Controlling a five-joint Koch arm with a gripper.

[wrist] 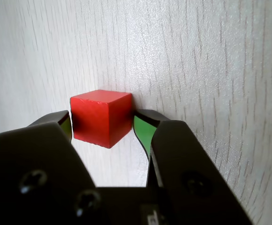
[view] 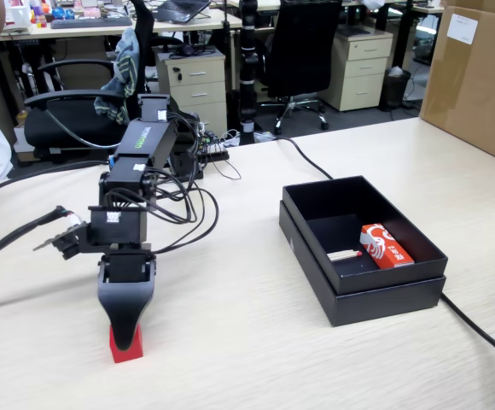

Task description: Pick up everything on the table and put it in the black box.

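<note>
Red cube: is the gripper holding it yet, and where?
Gripper brackets the red cube by its two side faces, on the table; a firm clamp cannot be told.

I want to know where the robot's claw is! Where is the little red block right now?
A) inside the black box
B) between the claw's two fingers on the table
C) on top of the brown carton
B: in the wrist view the red block sits on the table between the two fingers of the gripper.

A red-and-white printed packet (view: 387, 245) lies flat at centre right of the fixed view, a small pale slip (view: 344, 254) just left of it. A tall brown carton (view: 474, 81) fills the upper right corner — black office chairs (view: 303, 51) and beige drawer units (view: 198, 88) line the top.
</note>
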